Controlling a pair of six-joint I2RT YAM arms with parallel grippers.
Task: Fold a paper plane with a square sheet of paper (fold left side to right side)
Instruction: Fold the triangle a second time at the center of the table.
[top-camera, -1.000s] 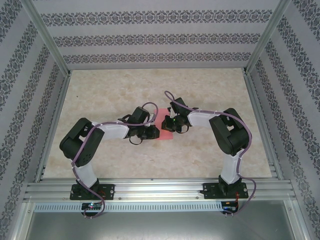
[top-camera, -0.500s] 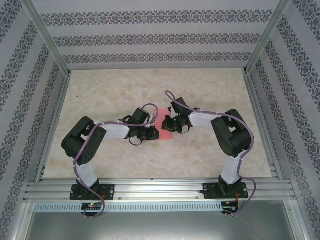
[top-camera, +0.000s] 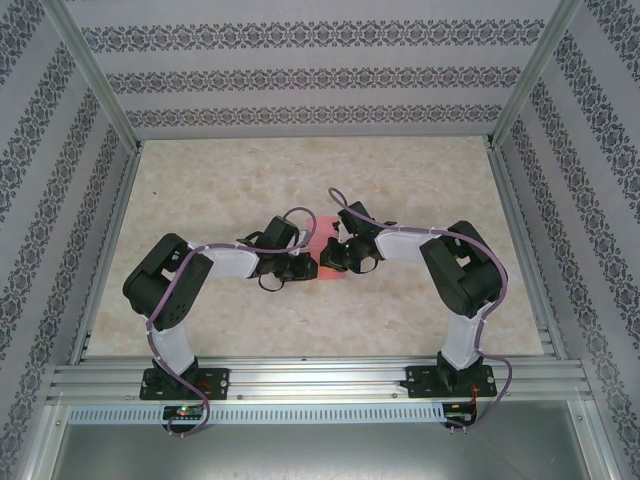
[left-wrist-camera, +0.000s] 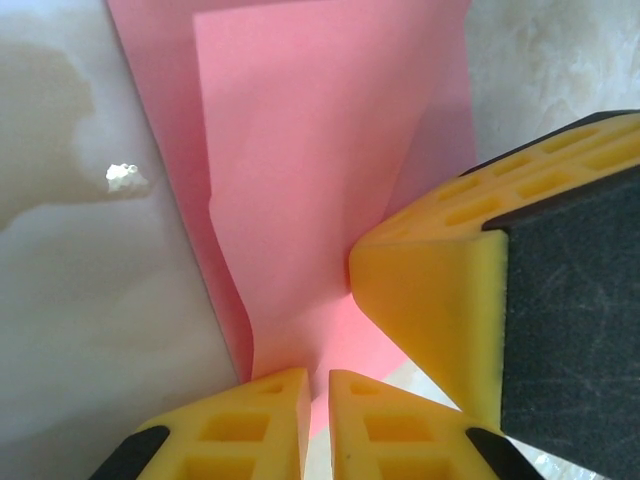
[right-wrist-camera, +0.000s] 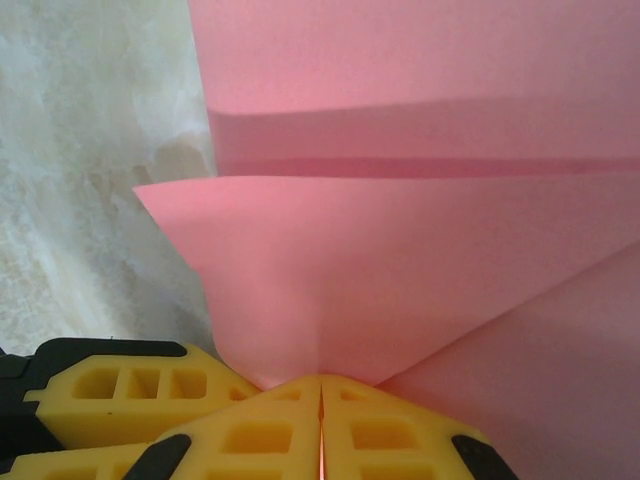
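The left gripper (left-wrist-camera: 318, 388) has its jaws drawn almost together at the bottom of the left wrist view. A sliver of pink shows between them, so it pinches the near edge of the square sheet of paper (left-wrist-camera: 300, 130). The right gripper (right-wrist-camera: 320, 385) is pressed tight on a raised flap at the bottom centre of its own view, and the flap fans up and outward from the tips. The two pinch points sit just beside each other, probably so that one anchors the sheet while the other carries the loose layer across. The paper lies on the marble-pattern table (left-wrist-camera: 80, 330) at the centre of the top view, between the two wrists, creased and partly doubled over; the fold looks underway, not yet pressed flat
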